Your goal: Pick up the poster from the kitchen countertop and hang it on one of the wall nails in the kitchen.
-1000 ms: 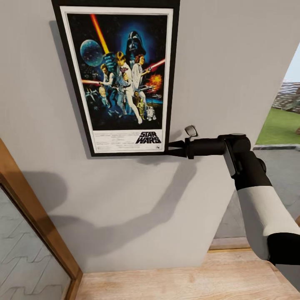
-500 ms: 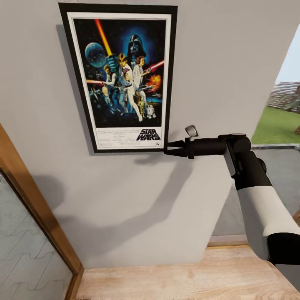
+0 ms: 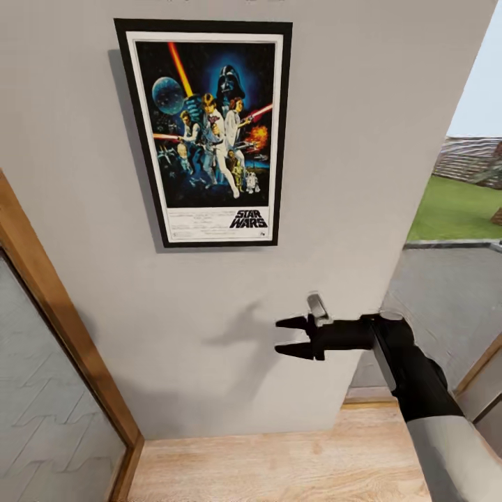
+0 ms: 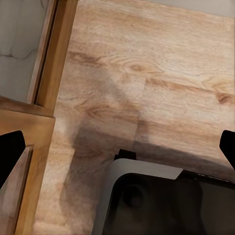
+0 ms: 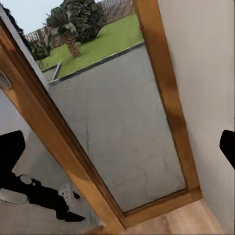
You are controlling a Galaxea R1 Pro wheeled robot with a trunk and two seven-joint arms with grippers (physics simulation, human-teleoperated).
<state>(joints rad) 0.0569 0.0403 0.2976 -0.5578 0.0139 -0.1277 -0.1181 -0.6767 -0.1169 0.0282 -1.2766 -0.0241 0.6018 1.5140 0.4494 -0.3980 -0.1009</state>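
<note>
- the tall rectangular star wars poster (image 3: 208, 132) with the thin black frame, white border and dark blue artwork sits flat against the plain light-grey wall (image 3: 348, 139), high up in the head view, leaning a touch off vertical with its top edge near the top of the picture
- it throws a soft shadow on the wall along its left side, and whatever it hangs from is hidden behind the frame, so can't tell what holds it
- the right gripper (image 3: 284, 336), black with two pointed fingers, is below the poster and a bit to its right, well apart from it, jaws spread with a clear gap and nothing between them
- its fingers point leftwards along the wall, with the gripper's own shadow on the wall just beside them
- behind it comes the black forearm, then the white upper section of the right arm (image 3: 446, 446) running off the lower right corner
- left of the wall there's a light wooden door frame (image 3: 66, 335) running diagonally, with a pale panel beyond it
- light oak-look plank floor (image 3: 279, 467) runs along the foot of the wall
- right of the wall is an opening onto grey paving (image 3: 446, 307) and a green lawn (image 3: 453, 209)
- right wrist view looks through a wooden-framed glass pane at that paving, with the lawn and some dark bushy trees (image 5: 73, 24) outside
- left wrist view looks down at the plank floor, wooden frame and the robot's dark base (image 4: 166, 200); the left gripper (image 4: 117, 147) has a black fingertip at each side edge, so it's spread wide and holding nothing
</note>
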